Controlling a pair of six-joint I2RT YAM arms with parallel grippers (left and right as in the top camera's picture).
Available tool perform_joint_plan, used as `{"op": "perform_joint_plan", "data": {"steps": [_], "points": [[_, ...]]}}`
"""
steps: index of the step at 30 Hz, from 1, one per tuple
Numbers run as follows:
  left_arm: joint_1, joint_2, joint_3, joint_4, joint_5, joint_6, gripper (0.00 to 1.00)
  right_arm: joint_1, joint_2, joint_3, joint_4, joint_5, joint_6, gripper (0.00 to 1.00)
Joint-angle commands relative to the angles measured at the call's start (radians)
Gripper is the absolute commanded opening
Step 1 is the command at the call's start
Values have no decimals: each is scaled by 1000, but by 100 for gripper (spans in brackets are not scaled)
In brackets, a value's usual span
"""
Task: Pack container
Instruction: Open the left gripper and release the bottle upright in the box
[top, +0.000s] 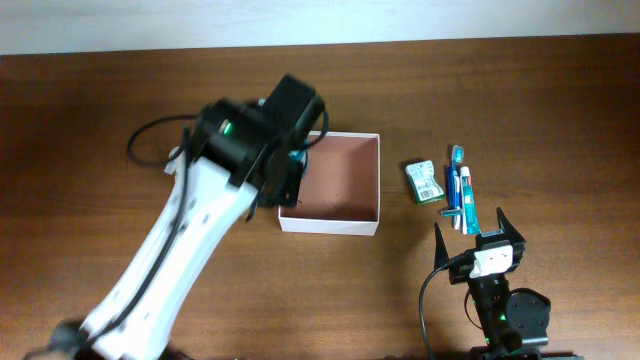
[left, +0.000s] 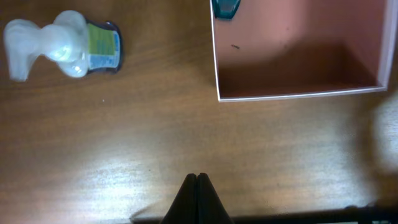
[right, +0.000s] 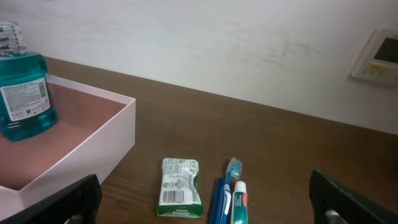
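The container (top: 345, 222) is a square white-walled box with a reddish-brown inside at mid-table. It also shows in the left wrist view (left: 298, 95) and the right wrist view (right: 93, 140). A teal mouthwash bottle (right: 22, 87) stands in its left part. My left gripper (left: 198, 178) is shut and empty over bare table beside the container's wall; in the overhead view my left arm (top: 250, 140) hides it. My right gripper (top: 470, 224) is open and empty, well above the table by the front edge, facing a green soap packet (right: 180, 186), a toothbrush (right: 227, 183) and a toothpaste tube (right: 240, 202).
A white pump bottle (left: 62, 45) lies on its side on the table left of the container. The soap packet (top: 424, 182), toothbrush and toothpaste (top: 462, 190) lie together right of the container. A pale wall runs behind the table's far edge.
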Motion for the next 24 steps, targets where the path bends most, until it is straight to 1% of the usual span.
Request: {"op": "perform_joint_plan", "data": {"steps": [1, 2, 5, 7, 9, 12, 16, 24], "points": [[-38, -144, -180, 75, -107, -73, 0, -7, -9, -7, -3, 9, 4, 98], [-41, -167, -219, 105, -112, -76, 0, -7, -9, -7, -3, 9, 4, 98], [-39, -265, -407, 256, -110, -78, 1, -7, -9, -7, -3, 9, 4, 98], [-22, -311, -510, 333, -109, -117, 0, -7, -9, -7, -3, 9, 4, 98], [5, -340, -599, 401, -108, -150, 1, -7, -9, -7, -3, 9, 4, 98], [48, -350, -700, 505, -72, -150, 1, -7, -9, -7, -3, 9, 4, 98], [95, -337, -773, 622, -57, -150, 1, -7, -9, -7, -3, 9, 4, 98], [122, -291, -790, 751, -57, -150, 1, -7, -9, -7, -3, 9, 4, 98]]}}
